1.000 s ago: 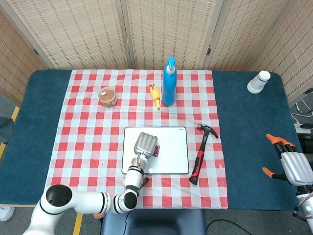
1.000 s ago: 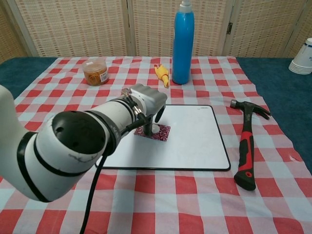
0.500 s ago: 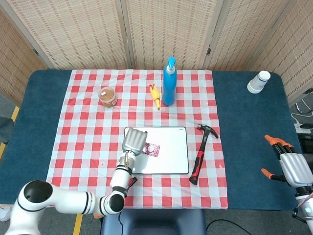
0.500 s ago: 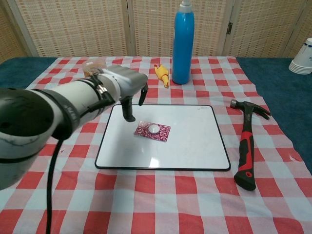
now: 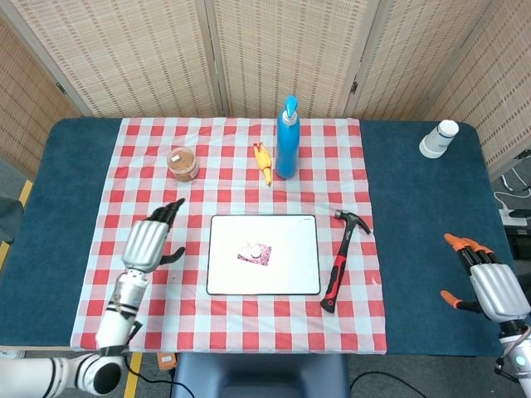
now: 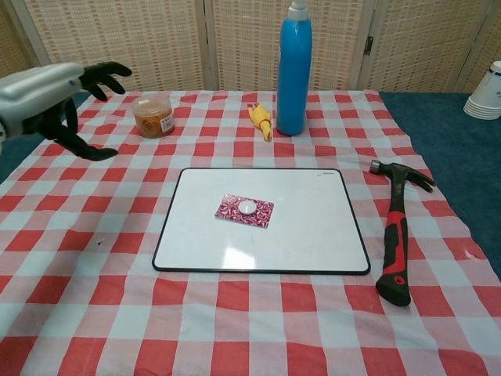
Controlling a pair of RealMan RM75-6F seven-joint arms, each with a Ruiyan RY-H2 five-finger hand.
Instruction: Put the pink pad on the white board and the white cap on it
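Now the pink pad (image 6: 245, 211) lies flat on the white board (image 6: 313, 227), with the white cap (image 6: 247, 207) sitting on top of it. My left hand (image 5: 148, 243) hangs over the checked cloth (image 5: 149, 178) left of the board, fingers (image 6: 106, 73) spread and holding nothing. My right hand (image 5: 488, 282) waits at the far right edge of the bench (image 5: 415, 240), also released and empty.

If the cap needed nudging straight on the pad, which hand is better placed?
Left. The left hand hovers open beside the board holding the pad and cap; the right hand is past the hammer.
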